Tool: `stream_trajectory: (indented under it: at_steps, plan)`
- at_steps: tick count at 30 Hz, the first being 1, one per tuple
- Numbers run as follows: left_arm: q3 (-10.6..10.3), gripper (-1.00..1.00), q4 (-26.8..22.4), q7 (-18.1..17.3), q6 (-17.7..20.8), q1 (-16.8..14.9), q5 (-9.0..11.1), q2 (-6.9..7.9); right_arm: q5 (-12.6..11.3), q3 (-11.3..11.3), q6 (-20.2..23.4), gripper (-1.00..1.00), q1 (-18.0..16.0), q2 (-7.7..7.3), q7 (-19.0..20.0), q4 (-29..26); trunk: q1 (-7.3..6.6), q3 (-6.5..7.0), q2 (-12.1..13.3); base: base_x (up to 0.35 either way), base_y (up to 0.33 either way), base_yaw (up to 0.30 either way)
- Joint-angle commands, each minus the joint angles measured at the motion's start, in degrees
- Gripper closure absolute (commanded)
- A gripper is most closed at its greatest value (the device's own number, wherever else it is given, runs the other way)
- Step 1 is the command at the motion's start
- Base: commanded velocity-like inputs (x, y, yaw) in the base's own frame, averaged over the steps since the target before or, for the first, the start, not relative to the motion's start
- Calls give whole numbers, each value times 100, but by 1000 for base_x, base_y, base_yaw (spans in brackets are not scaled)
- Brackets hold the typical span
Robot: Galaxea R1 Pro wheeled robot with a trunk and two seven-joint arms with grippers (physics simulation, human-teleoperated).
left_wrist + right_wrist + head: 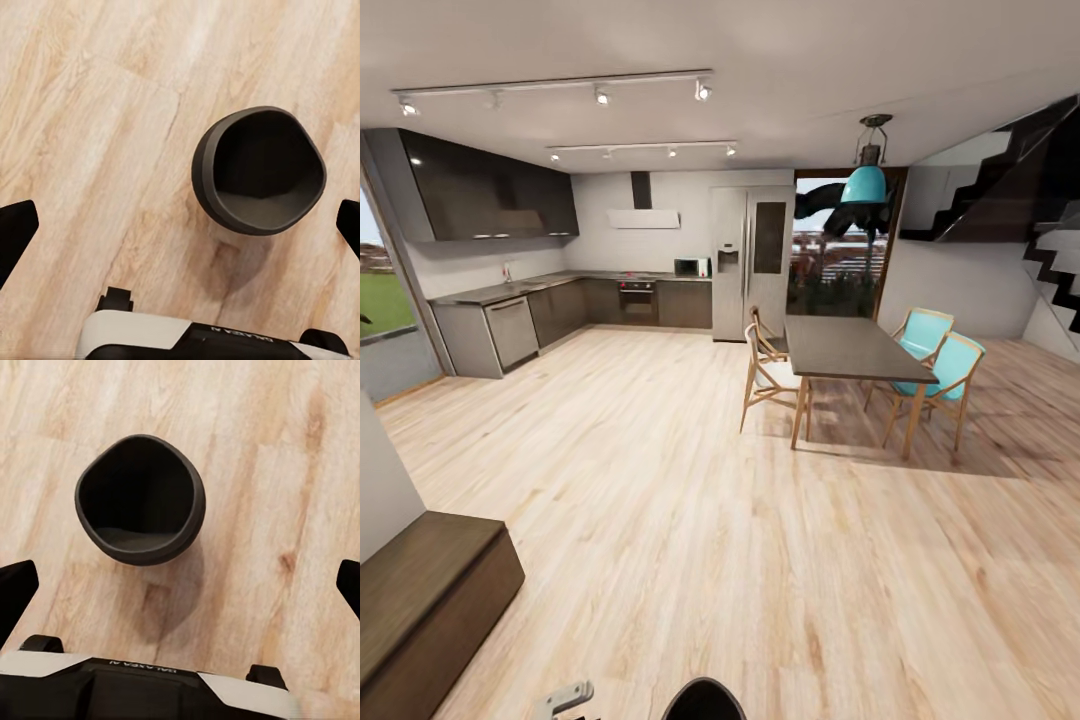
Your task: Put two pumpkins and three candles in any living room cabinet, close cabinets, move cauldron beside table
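Cauldron (259,171) sits on wood floor (690,520), bottom centre of head frame, empty, upright. Judged rigid, thick-walled, moderately heavy; the rim looks the best hold. Left tool (180,225) and right tool (180,589): fingers spread wide, holding nothing.

The head camera looks forward from high over the wooden floor (690,520) toward the kitchen and dining table (850,348), while both wrist cameras look straight down (from close above), sharing the same cauldron (259,171) between their open fingertips.
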Motion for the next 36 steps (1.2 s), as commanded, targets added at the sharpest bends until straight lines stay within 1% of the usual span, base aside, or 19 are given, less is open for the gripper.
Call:
stream_trajectory:
  at_steps: [1, 3, 5, 6, 7, 8, 9, 11, 13, 14, 15, 18, 19, 21, 23, 30, 33, 34, 36]
  plan:
    - [-15, -100, 7, -3, 29, -1, 44, -16, -55, 48, 28, -100, -10, 28, -51, 31, 3, -5, -6, 0, 0, 0]
    - [-76, -100, 23, 3, 22, -1, 44, -92, -56, 117, 63, -100, -150, 95, -63, 142, 3, -5, -6, 0, 0, 0]
    - [-124, -100, 69, 8, 19, -4, 39, -169, -60, 214, 166, -100, -510, 95, -89, 250, 3, -5, -6, 0, 0, 0]
    - [-144, -100, 130, 11, 18, -9, 37, -196, -90, 303, 312, -100, -756, 95, -104, 296, 3, -5, -6, 0, 0, 0]
    - [-155, -100, 182, 13, 18, -16, 34, -207, -174, 345, 366, -100, -861, 95, -106, 334, 3, -5, -6, 0, 0, 0]
    - [-169, -100, 230, 13, 18, -29, 30, -216, -329, 384, 359, -100, -952, 95, -108, 447, 3, -5, -6, 0, 0, 0]
    - [-171, -100, 248, 14, 17, -40, 29, -219, -409, 400, 292, -100, -988, 95, -110, 568, 3, -5, -6, 0, 0, 0]
    - [-174, -100, 266, 12, 17, -57, 25, -225, -495, 420, 141, -100, -1038, 95, -115, 756, 3, -5, -6, 0, 0, 0]
    - [-180, -100, 334, 18, 17, -140, 2, -236, -533, 430, 51, -100, -1059, 95, -117, 840, 3, -5, -6, 0, 0, 0]
    - [-180, -100, 439, 38, 17, -240, -10, -238, -542, 433, 26, -100, -1065, 95, -117, 866, 3, -5, -6, 0, 0, 0]
    - [-178, -100, 587, 96, 19, -413, -19, -240, -552, 435, -2, -100, -1069, 95, -118, 899, 3, -5, -6, 0, 0, 0]
    - [-168, -100, 1035, 465, 1, -901, -16, -242, -566, 431, -26, -100, -1073, 95, -122, 924, 3, -5, -6, 0, 0, 0]
    - [-164, -100, 1205, 535, -87, -954, -12, -243, -568, 430, -29, -100, -1073, 95, -124, 927, 3, -5, -6, 0, 0, 0]
    - [-160, -100, 1431, 639, -432, -1017, -11, -257, -574, 429, -33, -100, -1074, 95, -126, 931, 3, -5, -6, 0, 0, 0]
    - [-159, -100, 1553, 693, -643, -1042, 14, -262, -578, 429, -42, -100, -1074, 95, -127, 935, 3, -5, -6, 0, 0, 0]
    - [-184, -100, 1647, 661, -876, -1048, -31, -298, -575, 429, -282, -100, -1074, 95, -127, 950, 3, -5, -6, 0, 0, 0]
    - [-378, -100, 1649, 639, -944, -1047, -34, -336, -588, 424, -306, -100, -1074, 95, -127, 950, 3, -5, -6, 0, 0, 0]
    - [-557, -100, 1651, 635, -974, -1047, -35, -355, -597, 422, -318, -100, -1074, 95, -127, 954, 3, -5, -6, 0, 0, 0]
    - [-758, -100, 1651, 633, -1024, -1042, -32, -367, -606, 418, -367, -100, -1074, 95, -130, 957, 3, -5, -6, 0, 0, 0]
